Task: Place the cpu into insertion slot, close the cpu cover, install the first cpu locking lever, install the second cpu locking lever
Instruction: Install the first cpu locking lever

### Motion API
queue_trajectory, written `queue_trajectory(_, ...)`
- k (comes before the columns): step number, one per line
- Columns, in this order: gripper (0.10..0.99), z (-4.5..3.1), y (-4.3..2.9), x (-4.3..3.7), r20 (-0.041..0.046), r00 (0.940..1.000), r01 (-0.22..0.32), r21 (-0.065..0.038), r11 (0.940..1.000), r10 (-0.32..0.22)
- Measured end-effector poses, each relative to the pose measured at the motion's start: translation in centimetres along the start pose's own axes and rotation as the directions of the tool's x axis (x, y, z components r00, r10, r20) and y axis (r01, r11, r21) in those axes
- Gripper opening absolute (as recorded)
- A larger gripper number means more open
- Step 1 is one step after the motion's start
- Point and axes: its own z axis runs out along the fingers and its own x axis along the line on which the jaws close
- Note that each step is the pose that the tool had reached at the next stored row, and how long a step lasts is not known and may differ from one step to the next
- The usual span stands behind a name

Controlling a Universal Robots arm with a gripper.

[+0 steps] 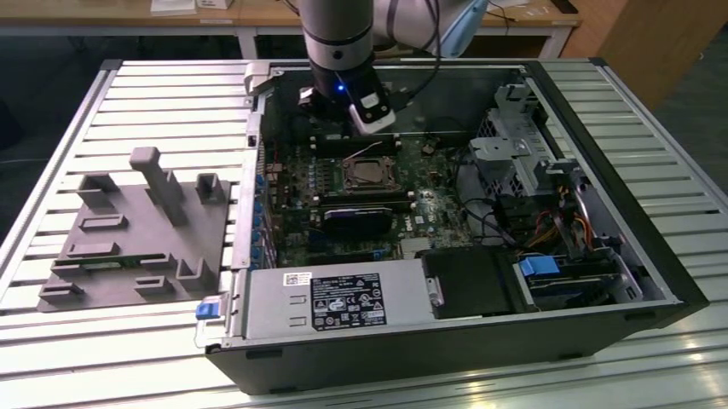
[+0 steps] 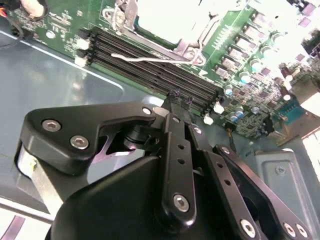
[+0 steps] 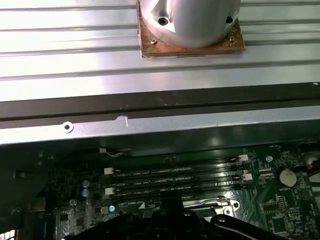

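The cpu (image 1: 366,174) sits in the slot (image 1: 348,170) — the gripper (image 2: 179,98), clenched on nothing, hovers over the memory slots (image 2: 150,70) near a loose lever (image 2: 142,59), likely shut to act as a pusher.

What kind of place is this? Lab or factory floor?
Likely a robotics lab bench: open desktop PC case on a slotted aluminium table, a grey parts fixture beside it, office desks behind.
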Motion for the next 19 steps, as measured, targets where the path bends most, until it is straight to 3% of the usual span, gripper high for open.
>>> queue_trajectory(7,0.106,0.13,-0.17,0.12,0.0761,0.9968,0.024,-0.009,0.9997,-0.024)
queue_trajectory(12,0.106,0.21,-0.21,0.12,0.0989,0.995,0.012,-0.009,0.9999,-0.011)
queue_trajectory(19,0.106,0.64,-0.35,0.15,0.126,0.991,-0.046,-0.007,0.9989,0.046)
